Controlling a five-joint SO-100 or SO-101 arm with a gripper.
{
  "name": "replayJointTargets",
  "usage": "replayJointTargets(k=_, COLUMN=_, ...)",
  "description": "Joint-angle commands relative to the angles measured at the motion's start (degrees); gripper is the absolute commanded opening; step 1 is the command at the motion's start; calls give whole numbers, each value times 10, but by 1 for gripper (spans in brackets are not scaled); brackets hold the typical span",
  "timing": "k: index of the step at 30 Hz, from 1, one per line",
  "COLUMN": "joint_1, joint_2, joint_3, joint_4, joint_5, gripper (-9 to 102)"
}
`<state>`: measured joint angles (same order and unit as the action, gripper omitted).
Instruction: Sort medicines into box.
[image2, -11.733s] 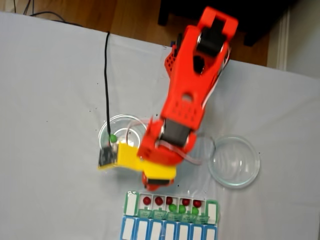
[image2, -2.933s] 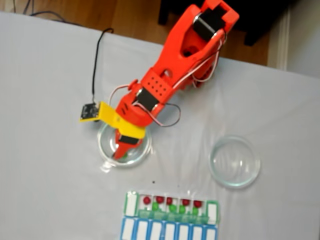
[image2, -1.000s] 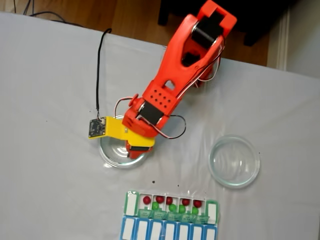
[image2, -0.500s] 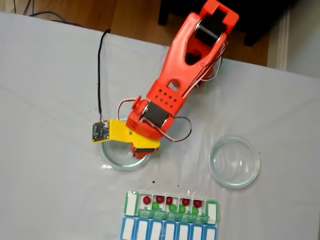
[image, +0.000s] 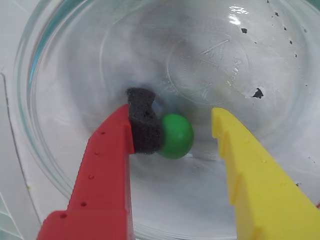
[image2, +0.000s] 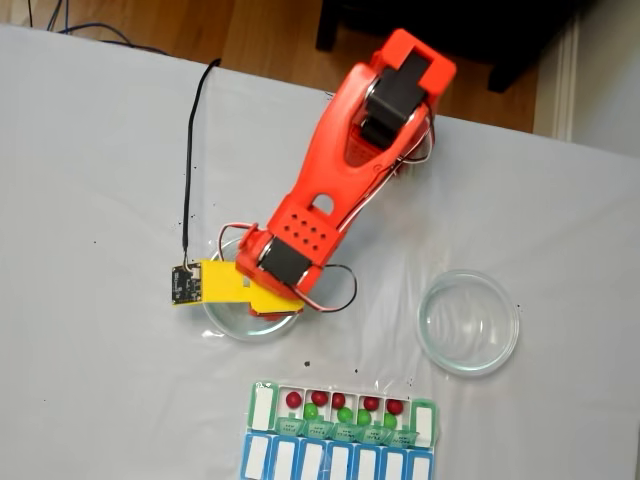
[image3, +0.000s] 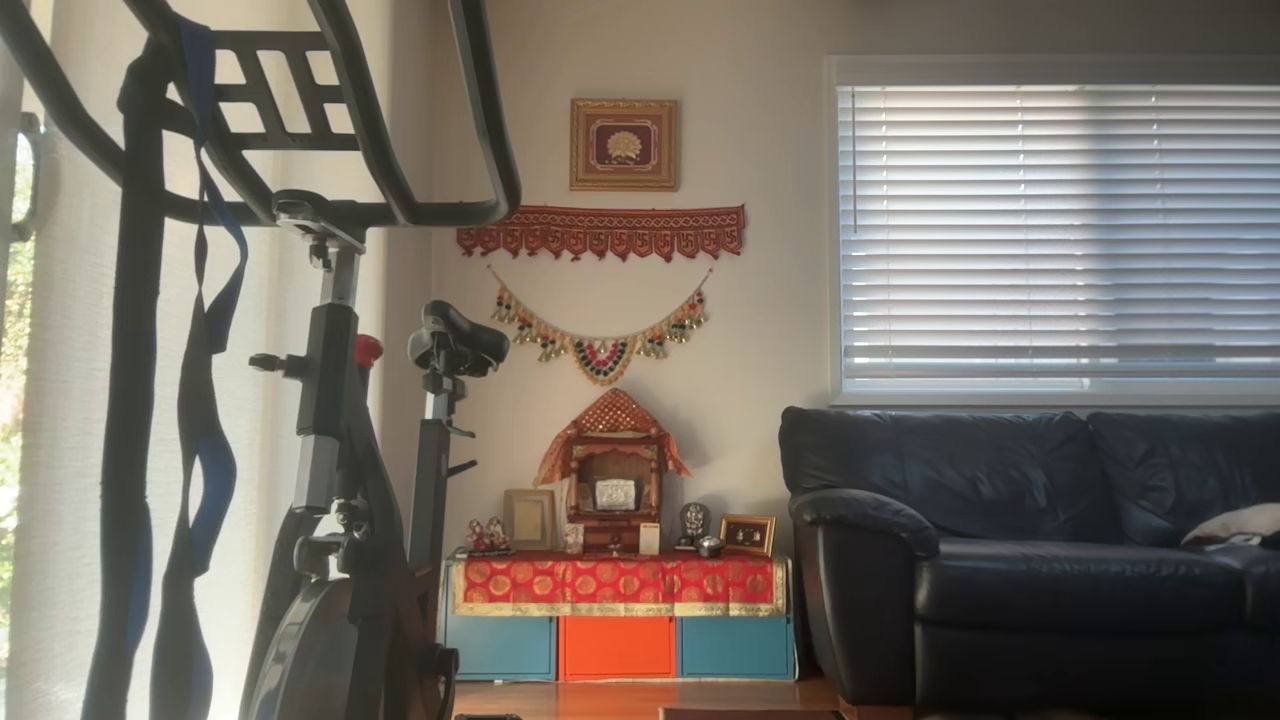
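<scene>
White tablecloth (image2: 90, 200); claw (image: 172, 127) wide inside glass dish (image: 45, 165), green ball (image: 176, 135) against foam pad.

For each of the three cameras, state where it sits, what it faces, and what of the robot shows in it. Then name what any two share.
Wrist view: rides on the gripper, looking down into a glass dish; red and yellow fingers flank a green ball.
Fixed view: above the table, looking down on the orange arm, both dishes and the pill organiser.
Other view: low in a room, facing a sofa and exercise bike; no robot part.
Shared: wrist and fixed views show the same dish.
</scene>
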<state>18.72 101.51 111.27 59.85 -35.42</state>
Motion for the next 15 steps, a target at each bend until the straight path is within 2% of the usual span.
replayJointTargets(k=1, joint_1=-4, joint_2=-3, joint_3=-60, joint_4=34, joint_5=-18, gripper=22)
replayJointTargets(k=12, joint_1=8, joint_2=-7, joint_3=-85, joint_4=105, joint_5=-55, gripper=24)
replayJointTargets(k=15, joint_1=9, joint_2=-7, joint_3=-87, joint_4=109, joint_5=-56, gripper=19)
